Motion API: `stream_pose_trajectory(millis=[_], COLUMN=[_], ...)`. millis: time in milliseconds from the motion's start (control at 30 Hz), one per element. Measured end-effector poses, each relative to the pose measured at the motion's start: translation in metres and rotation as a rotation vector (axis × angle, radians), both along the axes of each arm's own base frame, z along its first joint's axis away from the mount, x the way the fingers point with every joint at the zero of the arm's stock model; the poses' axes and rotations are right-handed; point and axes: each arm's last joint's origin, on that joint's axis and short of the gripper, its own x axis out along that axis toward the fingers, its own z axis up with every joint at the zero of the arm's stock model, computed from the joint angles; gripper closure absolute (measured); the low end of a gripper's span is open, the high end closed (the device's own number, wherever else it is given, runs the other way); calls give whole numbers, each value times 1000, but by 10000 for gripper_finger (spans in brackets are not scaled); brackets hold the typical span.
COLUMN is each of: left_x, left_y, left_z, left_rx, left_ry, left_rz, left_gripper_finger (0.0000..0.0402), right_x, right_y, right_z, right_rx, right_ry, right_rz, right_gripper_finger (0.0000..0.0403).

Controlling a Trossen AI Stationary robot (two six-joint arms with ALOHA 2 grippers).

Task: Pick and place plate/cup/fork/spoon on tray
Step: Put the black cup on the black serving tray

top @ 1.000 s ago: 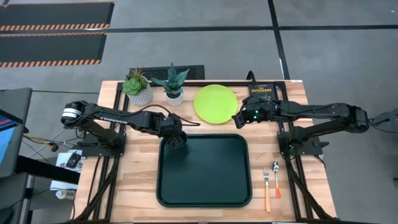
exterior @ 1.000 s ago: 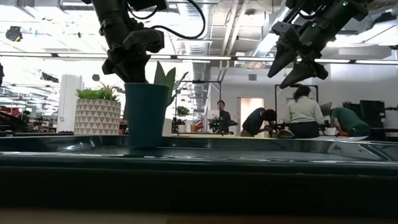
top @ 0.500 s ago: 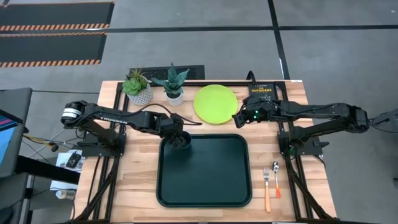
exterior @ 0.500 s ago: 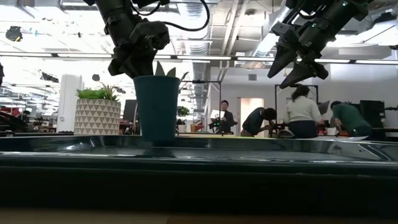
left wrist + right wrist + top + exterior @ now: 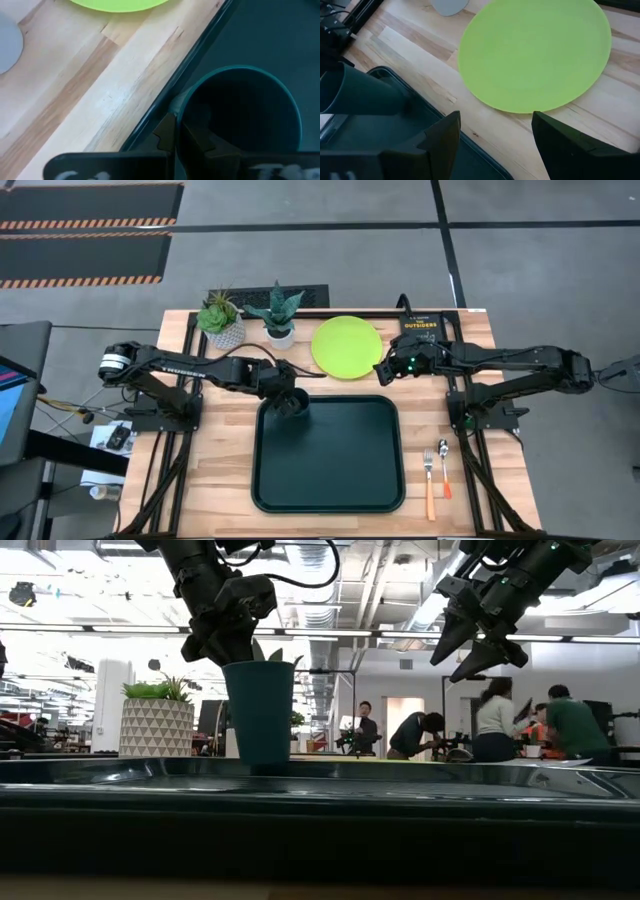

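Note:
The dark teal cup (image 5: 292,401) stands upright in the far left corner of the dark green tray (image 5: 340,465); it also shows in the low view (image 5: 258,715). My left gripper (image 5: 283,391) is shut on the cup's rim. The lime-green plate (image 5: 346,346) lies flat on the table beyond the tray. My right gripper (image 5: 383,370) hovers open and empty above the plate's near right edge (image 5: 530,107). The fork (image 5: 428,480) and the spoon (image 5: 444,468) lie on the table right of the tray. My left gripper holds the cup by its rim (image 5: 176,102) on the cup's left side, one finger inside the cup (image 5: 202,145) and one outside (image 5: 165,136). The fingers come slanting down from the table's left. The cup is upright; whether its base touches the tray, I cannot tell.
Two potted plants (image 5: 222,320) (image 5: 280,315) stand at the far left and a black book (image 5: 420,326) lies at the far right, under my right arm. Bare tray floor lies right of and nearer than the cup. People move in the room behind the table.
My left gripper has carried the cup a short way toward the table's right and far edges, over the tray's far left corner. The cup has stayed upright. My right gripper has kept still and open.

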Motion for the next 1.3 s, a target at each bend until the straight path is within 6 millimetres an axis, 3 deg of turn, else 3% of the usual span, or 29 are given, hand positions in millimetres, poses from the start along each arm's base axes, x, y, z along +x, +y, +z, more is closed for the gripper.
stream_pose_trajectory(millis=[400, 800, 1300], left_x=[3, 33, 29], left_y=[8, 8, 8], left_z=[1, -13, -11], left_rx=[-3, -6, 9], left_ry=[-31, 54, 81], left_rz=[15, -29, -46], left_gripper_finger=[401, 401, 395], right_x=[0, 0, 0], right_y=[0, 0, 0], right_z=[0, 0, 0], right_rx=[-2, 3, 5], right_ry=[1, -1, -2], right_rz=[2, -2, -3], right_gripper_finger=[133, 133, 133])
